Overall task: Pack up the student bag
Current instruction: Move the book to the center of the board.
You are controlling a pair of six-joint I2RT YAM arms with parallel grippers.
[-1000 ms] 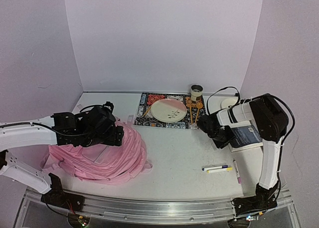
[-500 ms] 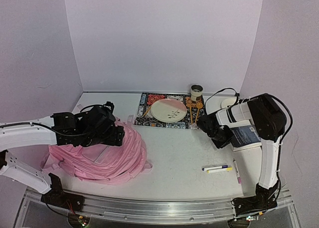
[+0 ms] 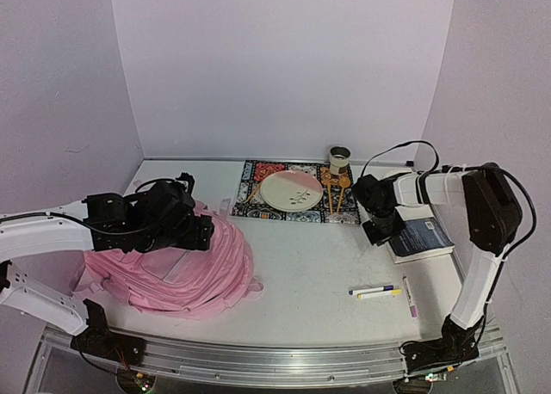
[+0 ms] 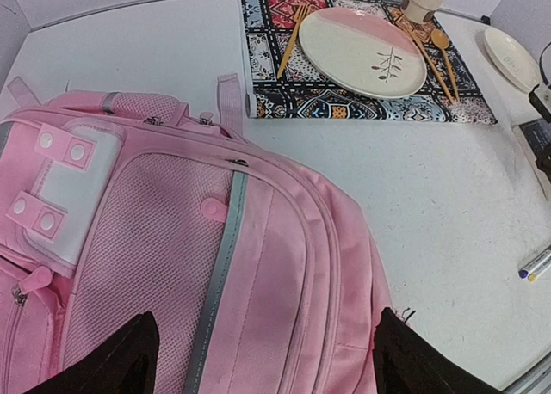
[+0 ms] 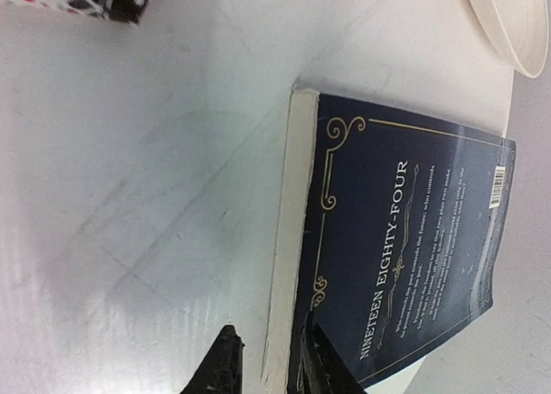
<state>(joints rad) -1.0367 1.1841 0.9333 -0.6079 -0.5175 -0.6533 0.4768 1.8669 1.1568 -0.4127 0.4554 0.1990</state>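
Left wrist view: left gripper (image 4: 267, 360) spread over the soft, limp student bag (image 4: 155, 239), probably best pinched at its top strap (image 4: 229, 101)

Between the student bag (image 3: 189, 269) on my left and the book (image 3: 424, 237) on my right the table (image 3: 310, 248) lies bare; I can pass there freely. At the back the placemat (image 3: 250, 196) with its plate (image 3: 291, 190), cup (image 3: 340, 160) and wooden cutlery (image 4: 439, 58) blocks the way. Pens (image 3: 375, 290) lie in front of the book, and a white dish (image 4: 510, 57) sits just behind it.
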